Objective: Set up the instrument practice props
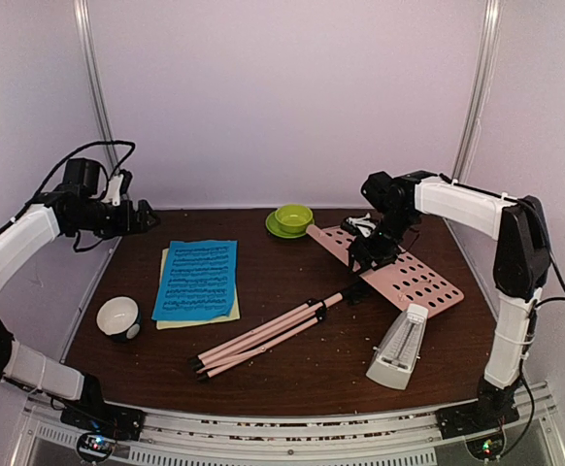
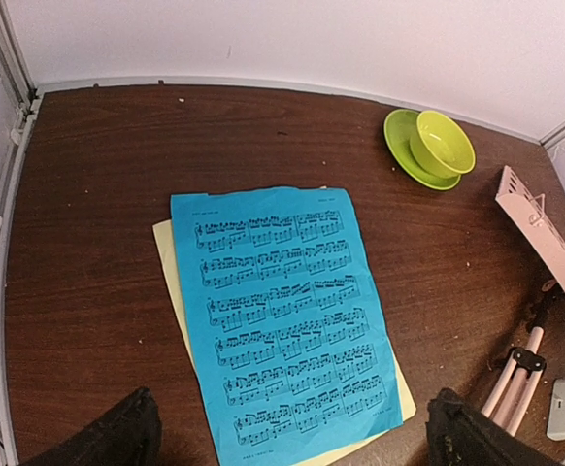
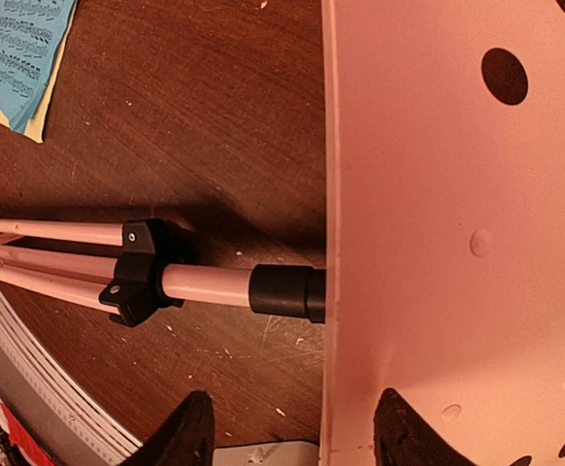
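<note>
**Top and wrist views.** The stand (image 1: 360, 286) lies flat on the worktop (image 1: 292, 383). Its perforated desk (image 1: 414, 280) is at the right and its folded legs (image 1: 263, 335) point toward the near left. The right tool (image 3: 297, 432) hangs over the desk's left edge, beside the black collar (image 3: 282, 291) of the pole. Its jaws are partly apart and astride that edge, one finger (image 3: 185, 432) over bare wood and the other over the plate. Neither is seen to touch, so nothing is gripped. The left tool (image 1: 145, 216) hovers wide open near the far left corner, looking down on the sheets (image 1: 197, 280), which lie stacked at the left, blue over yellow. The metronome (image 1: 399, 349) stands upright at the near right, just beside the desk's near corner.

**Judged risks:**
- (a) A pinch on the thin plate edge gives little hold, and the long legs would act as a lever, so the stand may twist or slip out as it is raised.
- (b) A desk that swings as it lifts could tip the metronome, or strike the cup (image 1: 290, 219) at its far corner.
- (c) With the legs folded the stand cannot bear itself, and would fall if let go upright.
- (d) Legs sweeping left could drag the sheets
</note>
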Robot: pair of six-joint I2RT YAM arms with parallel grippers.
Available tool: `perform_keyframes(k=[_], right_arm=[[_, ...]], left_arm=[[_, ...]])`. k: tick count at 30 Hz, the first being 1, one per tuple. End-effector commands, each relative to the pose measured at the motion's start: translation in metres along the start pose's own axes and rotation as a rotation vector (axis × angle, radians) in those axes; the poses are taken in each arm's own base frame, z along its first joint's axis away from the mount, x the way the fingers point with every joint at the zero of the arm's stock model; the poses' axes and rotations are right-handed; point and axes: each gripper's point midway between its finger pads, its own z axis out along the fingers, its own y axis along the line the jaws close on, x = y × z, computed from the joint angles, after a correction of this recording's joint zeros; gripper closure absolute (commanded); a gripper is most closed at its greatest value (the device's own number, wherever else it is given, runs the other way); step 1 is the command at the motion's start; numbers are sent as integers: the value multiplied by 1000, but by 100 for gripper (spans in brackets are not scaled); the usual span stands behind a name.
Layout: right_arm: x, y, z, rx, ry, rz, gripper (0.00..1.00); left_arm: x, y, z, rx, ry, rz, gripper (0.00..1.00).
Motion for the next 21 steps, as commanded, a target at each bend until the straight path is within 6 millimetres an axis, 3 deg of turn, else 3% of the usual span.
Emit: perform_keyframes(k=[1, 12, 19, 21], right_arm=[[-5, 8, -5, -11, 0, -36, 47], [9, 6, 6, 14, 75, -51, 76], [6, 4, -4, 56, 60, -74, 98], [1, 3, -13, 84, 35, -80, 100]], left_arm=[[-2, -4, 7, 29, -19, 3, 2], [1, 3, 6, -11, -18, -46, 2], [0, 2, 5, -9, -22, -87, 2], [0, 2, 5, -9, -23, -92, 2]])
